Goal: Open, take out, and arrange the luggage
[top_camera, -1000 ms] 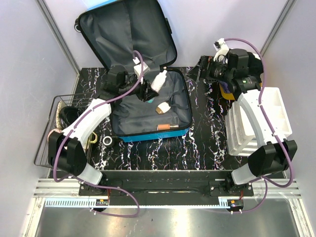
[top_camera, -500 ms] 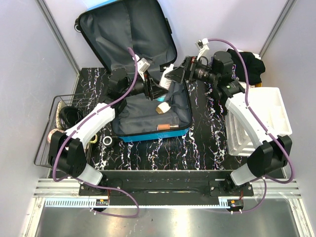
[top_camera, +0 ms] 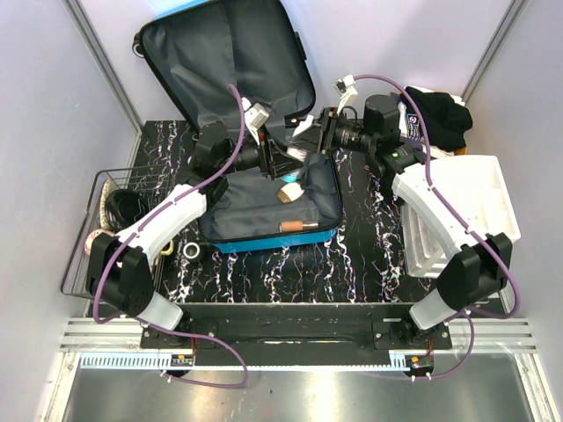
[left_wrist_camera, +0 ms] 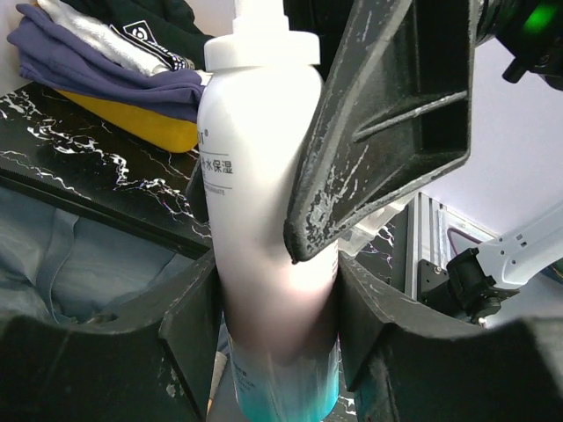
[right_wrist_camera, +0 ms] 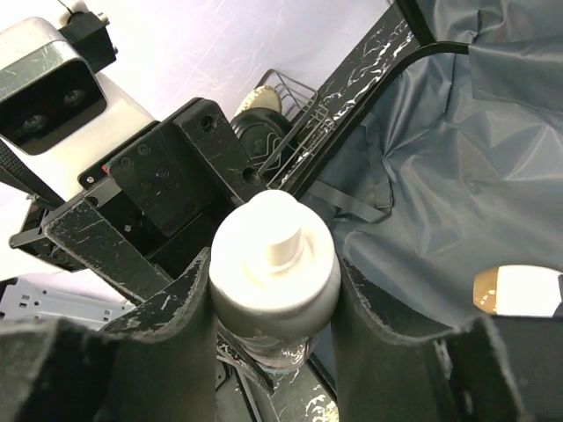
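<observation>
R arm just swung in from 3 o'clock. Right gripper (right_wrist_camera: 274, 308) now clamped on cap end of white plastic bottle (left_wrist_camera: 264, 220). Left gripper (left_wrist_camera: 277, 303) clamped on its body too, so prob. handover. Big blue hard-shell suitcase (top_camera: 255, 211) lies open at 11 o'clock on black marbled worktop (top_camera: 352, 255).

Overhead; wrist views close on bottle (left_wrist_camera: 264, 220)

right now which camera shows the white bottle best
Left wrist: the white bottle fills the frame side-on, with its label and teal base visible. Right wrist sees only its cap end-on; top external shows only a small, partly hidden sliver.
</observation>
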`<state>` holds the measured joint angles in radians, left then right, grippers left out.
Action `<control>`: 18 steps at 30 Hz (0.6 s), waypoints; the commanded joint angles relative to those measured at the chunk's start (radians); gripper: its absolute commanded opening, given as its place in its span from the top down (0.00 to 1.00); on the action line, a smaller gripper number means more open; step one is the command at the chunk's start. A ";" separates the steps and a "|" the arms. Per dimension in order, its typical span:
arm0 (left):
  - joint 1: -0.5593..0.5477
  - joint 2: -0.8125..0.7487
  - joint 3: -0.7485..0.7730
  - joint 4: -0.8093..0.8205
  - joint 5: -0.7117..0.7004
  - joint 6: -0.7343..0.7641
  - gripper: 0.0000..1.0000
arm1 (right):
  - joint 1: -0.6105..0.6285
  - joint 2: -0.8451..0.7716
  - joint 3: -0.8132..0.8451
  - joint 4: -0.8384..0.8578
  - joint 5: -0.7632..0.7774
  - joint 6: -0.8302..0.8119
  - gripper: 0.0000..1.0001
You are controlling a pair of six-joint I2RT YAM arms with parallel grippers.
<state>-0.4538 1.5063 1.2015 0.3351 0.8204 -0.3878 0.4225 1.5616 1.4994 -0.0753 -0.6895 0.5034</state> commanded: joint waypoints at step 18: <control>-0.005 -0.113 0.084 -0.458 -0.040 0.340 0.01 | -0.523 -0.593 0.019 -0.645 0.333 -0.482 1.00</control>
<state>-0.4606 1.4292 1.2438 -0.0597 0.7929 -0.1246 -0.0181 1.1503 1.5330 -0.5838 -0.5011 0.1272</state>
